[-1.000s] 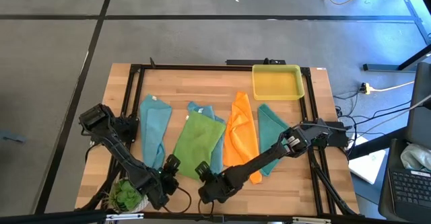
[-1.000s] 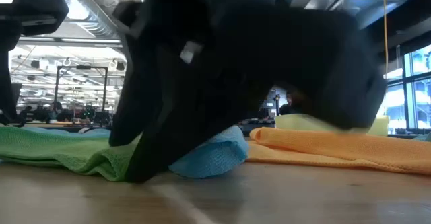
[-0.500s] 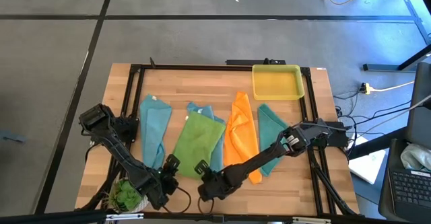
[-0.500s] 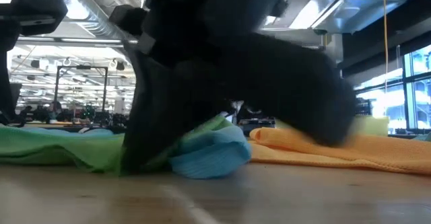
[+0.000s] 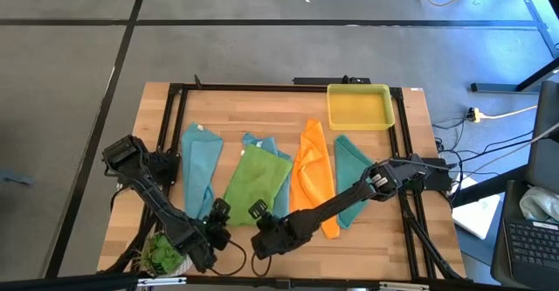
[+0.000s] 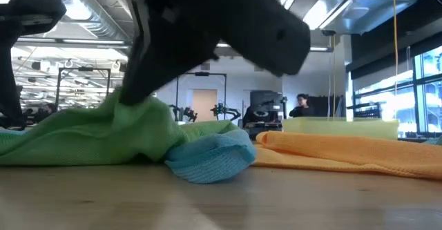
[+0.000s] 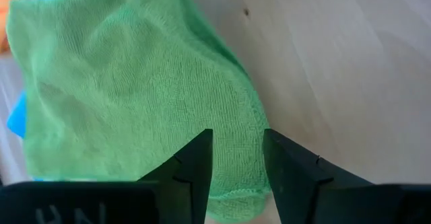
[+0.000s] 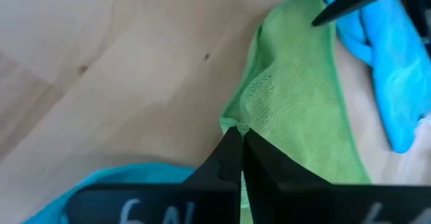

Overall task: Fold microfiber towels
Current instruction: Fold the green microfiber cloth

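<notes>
At the near edge of the wooden table (image 5: 384,239), around six o'clock in the high view, both grippers work the lime green towel (image 5: 256,179). The right gripper (image 8: 237,138) has its fingers pinched together on the towel's near corner, which the low view shows raised off the wood (image 6: 138,130). The left gripper (image 7: 236,158), at about seven o'clock, sits with its fingers a narrow gap apart, one on either side of the towel's near hem; whether they actually press the cloth I cannot tell. A small green plant (image 5: 162,254) stands just beside the left arm at the table's near left corner.

Under the green towel lies a light blue towel (image 5: 281,199), its bunched edge showing beside it on the wood (image 6: 210,157). To the right, touching it, is the orange towel (image 5: 313,173), then the teal towel (image 5: 354,173) at about three o'clock. A second light blue towel (image 5: 201,173) lies apart at nine o'clock.

Farther back, at one o'clock, the yellow tray (image 5: 359,105) rests on the table's far edge. A black frame (image 5: 262,87) borders the tabletop.

Beyond the table is a grey floor (image 5: 262,46) crossed by dark lines. The low view looks into a large hall with ceiling lights (image 6: 76,9), bright windows (image 6: 421,78) on the right, and a person (image 6: 302,106) in the distance.
</notes>
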Tool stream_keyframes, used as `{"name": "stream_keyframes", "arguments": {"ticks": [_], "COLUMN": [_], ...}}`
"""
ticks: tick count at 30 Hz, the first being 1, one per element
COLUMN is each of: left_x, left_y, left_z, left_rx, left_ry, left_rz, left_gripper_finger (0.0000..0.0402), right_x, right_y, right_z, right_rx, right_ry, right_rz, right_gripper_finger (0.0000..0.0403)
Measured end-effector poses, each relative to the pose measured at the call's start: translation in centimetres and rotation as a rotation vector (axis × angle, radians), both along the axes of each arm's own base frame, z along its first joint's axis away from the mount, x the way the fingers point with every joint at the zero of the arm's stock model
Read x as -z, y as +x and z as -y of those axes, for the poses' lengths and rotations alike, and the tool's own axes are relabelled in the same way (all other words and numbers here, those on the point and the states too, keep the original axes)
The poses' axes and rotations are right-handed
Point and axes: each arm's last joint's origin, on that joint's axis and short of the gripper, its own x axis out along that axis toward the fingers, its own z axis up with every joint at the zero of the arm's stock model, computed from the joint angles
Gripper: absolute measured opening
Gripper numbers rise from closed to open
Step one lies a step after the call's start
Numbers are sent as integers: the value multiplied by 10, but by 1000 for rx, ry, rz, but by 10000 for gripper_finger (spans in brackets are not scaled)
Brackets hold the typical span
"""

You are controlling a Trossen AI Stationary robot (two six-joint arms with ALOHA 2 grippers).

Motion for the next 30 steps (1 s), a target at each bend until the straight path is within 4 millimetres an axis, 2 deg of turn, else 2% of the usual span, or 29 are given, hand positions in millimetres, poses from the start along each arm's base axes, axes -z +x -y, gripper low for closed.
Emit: {"name": "stream_keyframes", "arguments": {"ticks": [4, 9, 16, 20, 24, 30], "left_x": [0, 1, 1, 9, 21, 23], "left_y": [2, 2, 6, 7, 6, 6], "left_z": [-3, -1, -4, -15, -23, -25], "left_rx": [-79, -84, -113, -169, -207, -210], "left_ry": [-47, -88, -75, -45, -107, -117], "left_rz": [0, -16, 12, 27, -12, 0], "left_gripper_finger": [141, 162, 169, 169, 169, 169], "right_x": [-12, -20, -30, -30, -30, -30], "right_y": [2, 3, 5, 4, 1, 0], "right_z": [-1, 5, 9, 10, 10, 12], "right_rx": [14, 72, 134, 135, 162, 192], "right_ry": [-6, -15, -1, -5, -50, -65], "right_rz": [30, 33, 65, 56, 60, 62], "right_gripper_finger": [4, 6, 6, 6, 7, 7]}}
